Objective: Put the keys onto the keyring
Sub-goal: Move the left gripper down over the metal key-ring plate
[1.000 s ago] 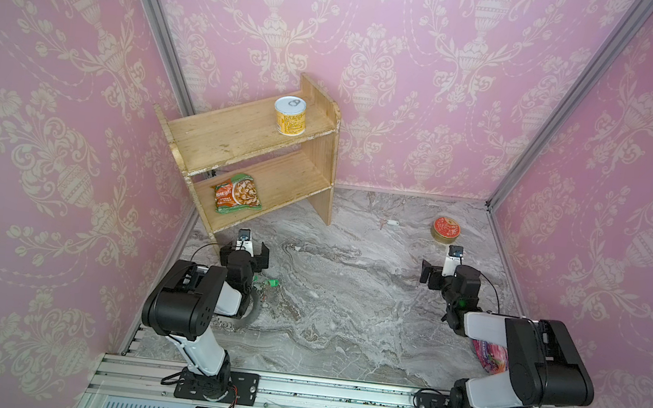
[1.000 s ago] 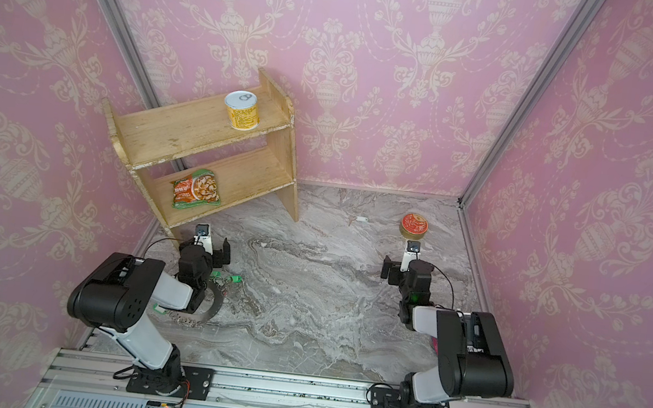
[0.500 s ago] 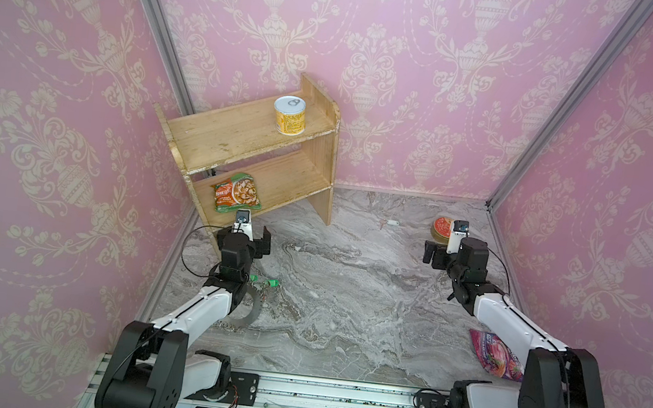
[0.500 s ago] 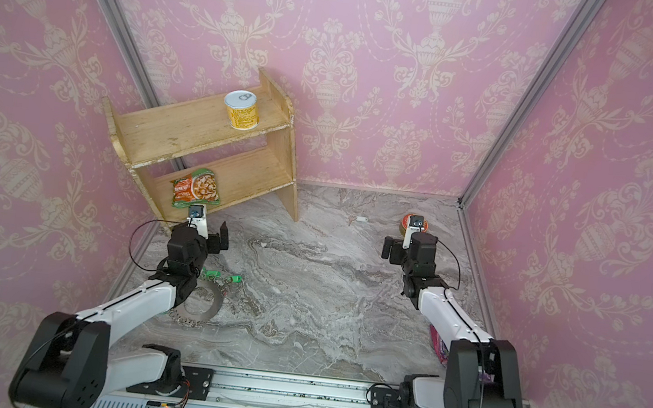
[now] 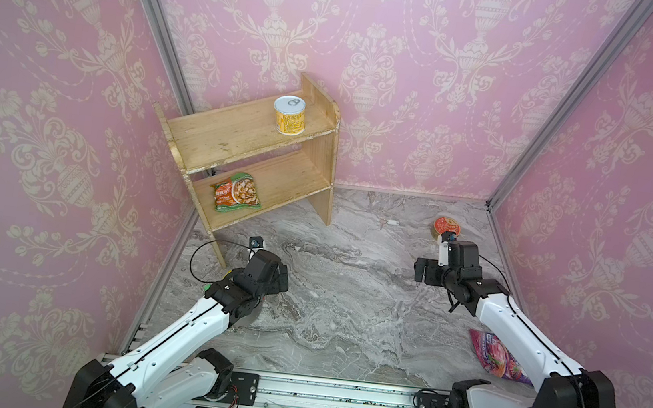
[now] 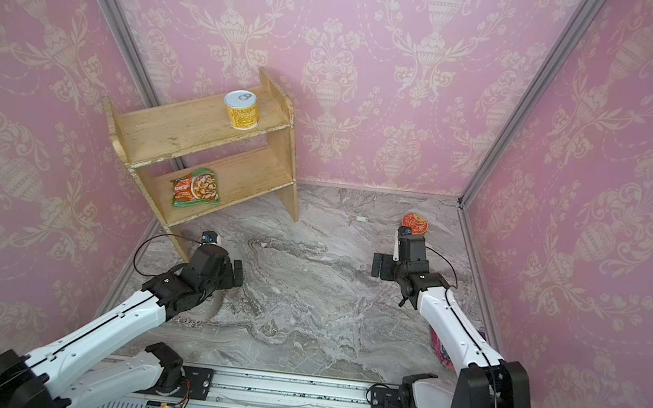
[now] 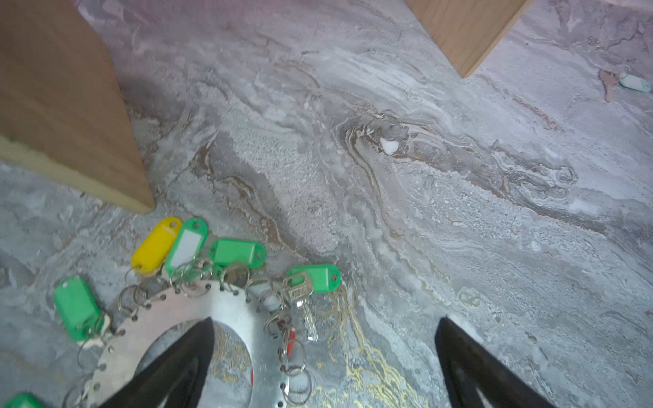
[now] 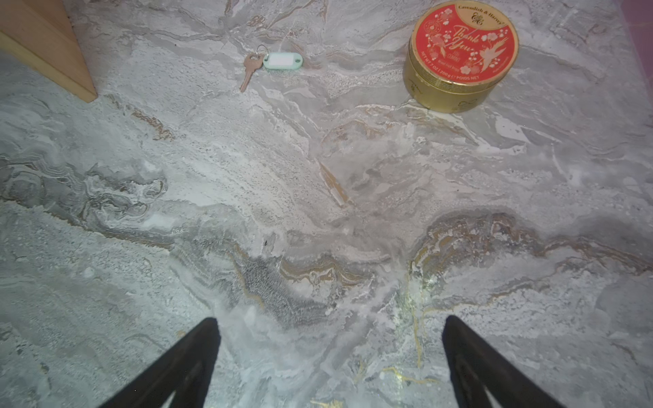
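In the left wrist view the keyring (image 7: 169, 314), a flat metal disc with a wide hole, lies on the marble floor. Several keys with green tags and one yellow tag (image 7: 155, 243) hang from its rim loops; one silver key (image 7: 302, 296) lies beside it. My left gripper (image 7: 327, 319) is open above it, one finger over the ring's hole. In both top views the arm hides most of the keyring (image 6: 212, 307). A loose key with a white tag (image 8: 281, 60) lies far ahead of my open, empty right gripper (image 8: 329, 318), near the back wall (image 5: 391, 222).
A wooden shelf (image 5: 248, 137) stands at the back left with a yellow can (image 5: 289, 115) on top and a noodle packet (image 5: 237, 193) below; its leg (image 7: 63, 106) is close to the keyring. A red-topped tin (image 8: 463, 56) sits back right. A snack bag (image 5: 496, 354) lies under the right arm.
Both arms have unfolded and lifted their grippers a little higher over the floor. Both grippers stayed open.
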`<state>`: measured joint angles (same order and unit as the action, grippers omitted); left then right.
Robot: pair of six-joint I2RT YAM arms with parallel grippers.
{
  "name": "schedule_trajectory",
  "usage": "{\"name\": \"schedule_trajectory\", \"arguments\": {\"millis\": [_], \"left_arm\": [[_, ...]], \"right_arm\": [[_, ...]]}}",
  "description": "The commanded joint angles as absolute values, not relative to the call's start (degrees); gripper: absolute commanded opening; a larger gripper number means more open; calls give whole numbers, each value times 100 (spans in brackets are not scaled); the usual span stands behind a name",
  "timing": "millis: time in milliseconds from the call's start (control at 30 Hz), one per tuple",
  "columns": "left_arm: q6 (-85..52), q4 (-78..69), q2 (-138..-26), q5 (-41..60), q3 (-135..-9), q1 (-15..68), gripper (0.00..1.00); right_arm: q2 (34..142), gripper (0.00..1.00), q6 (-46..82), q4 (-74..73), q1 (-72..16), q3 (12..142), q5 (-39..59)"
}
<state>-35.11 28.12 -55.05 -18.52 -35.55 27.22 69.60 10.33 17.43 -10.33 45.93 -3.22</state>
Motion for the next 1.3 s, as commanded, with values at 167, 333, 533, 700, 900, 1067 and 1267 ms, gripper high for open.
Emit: {"name": "schedule_trajectory", "arguments": {"millis": [167,333,533,700,900,1067,1267], "left_arm": [[-5127,4117,-5486,-1791,-3413,2804,99],[-5147,3544,-5737,-1390,-3078,2803,99],[-5073,3118,-5863,-1381,-2769,2792,99],[-4763,2693,-5957,-1352,-2706,2631,99],[-4575,2057,-6429,-861,-2587,2426,99],[-4400,1826,-6907,-549,-2673,2426,99],[-4191,1475,-7441,3,-2905,2623,98]], "right_arm": [[6467,100,1309,2326,-1213,4777,-123],[6397,100,1314,2415,-1256,4814,-131],[6292,100,1309,2460,-1300,4801,-165],[6234,100,1310,2469,-1318,4811,-190],[6196,100,1310,2527,-1337,4877,-241],[6113,100,1299,2569,-1350,4847,-298],[6079,100,1293,2595,-1354,4817,-313]]}}
